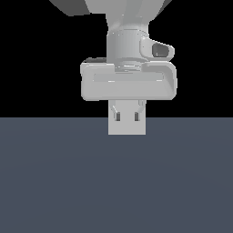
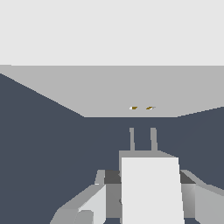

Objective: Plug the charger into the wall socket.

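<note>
My gripper hangs just above the dark surface, shut on the charger, an off-white block whose two grey prongs point away from the exterior camera. In the wrist view the charger sits between my fingers with its prongs pointing at the wall socket, a flat light-grey plate with two tiny dark holes. A strip of dark surface shows between the prong tips and the plate. The prongs stand roughly in line with the holes. The socket shows behind my fingers in the exterior view.
A dark blue-grey surface spreads under the gripper. Behind the arm the exterior view is black.
</note>
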`<state>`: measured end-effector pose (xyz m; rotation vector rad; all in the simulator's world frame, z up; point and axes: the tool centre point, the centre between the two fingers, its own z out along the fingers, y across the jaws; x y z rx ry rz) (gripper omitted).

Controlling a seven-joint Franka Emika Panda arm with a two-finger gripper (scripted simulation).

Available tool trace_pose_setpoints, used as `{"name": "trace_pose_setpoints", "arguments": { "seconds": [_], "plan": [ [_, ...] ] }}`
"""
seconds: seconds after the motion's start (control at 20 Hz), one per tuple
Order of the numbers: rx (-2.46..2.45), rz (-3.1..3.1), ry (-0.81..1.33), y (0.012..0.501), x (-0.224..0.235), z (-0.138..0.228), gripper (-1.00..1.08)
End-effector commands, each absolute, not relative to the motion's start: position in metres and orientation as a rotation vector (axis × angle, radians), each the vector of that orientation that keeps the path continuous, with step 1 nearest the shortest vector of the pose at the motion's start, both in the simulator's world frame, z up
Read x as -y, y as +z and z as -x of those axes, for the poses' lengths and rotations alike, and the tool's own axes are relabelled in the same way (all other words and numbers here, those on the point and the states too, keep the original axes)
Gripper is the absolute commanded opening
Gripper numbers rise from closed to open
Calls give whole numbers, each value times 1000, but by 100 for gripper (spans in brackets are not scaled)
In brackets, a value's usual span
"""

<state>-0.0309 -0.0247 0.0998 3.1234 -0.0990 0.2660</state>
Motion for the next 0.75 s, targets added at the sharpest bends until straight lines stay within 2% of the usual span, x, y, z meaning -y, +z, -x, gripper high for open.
{"name": "trace_pose_setpoints", "arguments": {
  "seconds": [0.0,0.35,0.7],
  "plan": [
    [99,-3123,267,100,25,21,-100],
    [100,-3123,266,100,27,3,-100],
    [100,-3123,266,100,27,1,-100]
  ]
}}
